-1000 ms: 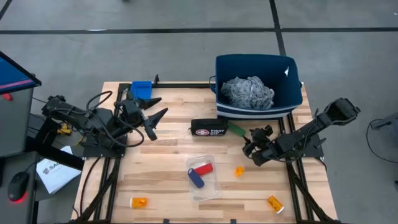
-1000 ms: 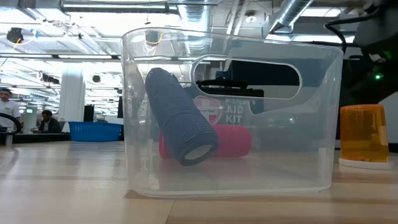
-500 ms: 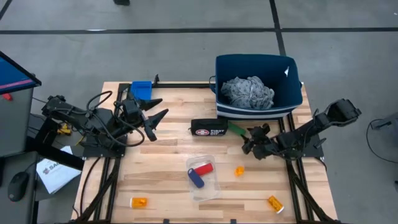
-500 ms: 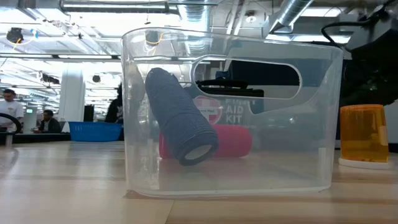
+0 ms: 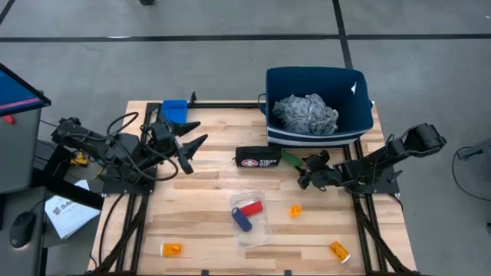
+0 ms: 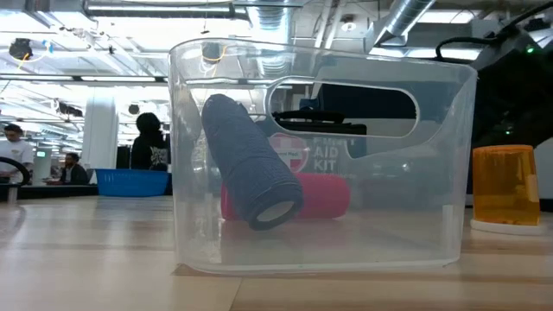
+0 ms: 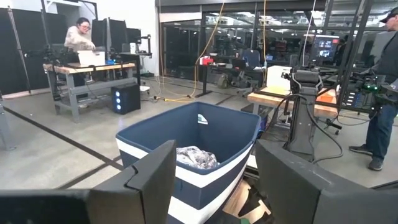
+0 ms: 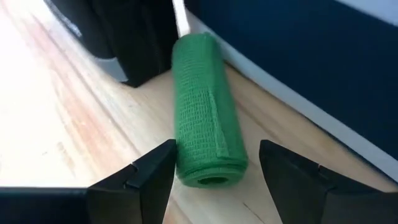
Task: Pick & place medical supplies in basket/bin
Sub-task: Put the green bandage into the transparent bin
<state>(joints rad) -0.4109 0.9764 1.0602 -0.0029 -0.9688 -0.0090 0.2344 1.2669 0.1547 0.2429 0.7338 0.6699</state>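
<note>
R hand [image 5: 305, 175] spread, low on the bench [image 5: 199, 199] w/ the green roll [image 8: 205, 134] lying just ahead of its fingers, not gripped, beside the navy bin [image 5: 318, 136]. Grey cloth [image 5: 305, 113] sits in the bin. L hand [image 5: 193, 146] spread, idle near bench's left side.

Right arm low over the table, left arm high, claws apart.

The left arm reaches in from the table's left edge, its left claw [image 5: 190, 146] held over the far-left part of the table with both fingers spread and nothing between them. The right arm stretches in from the right edge, folded low; its right claw [image 5: 305, 173] sits near the table surface, fingers parted and empty.
</note>
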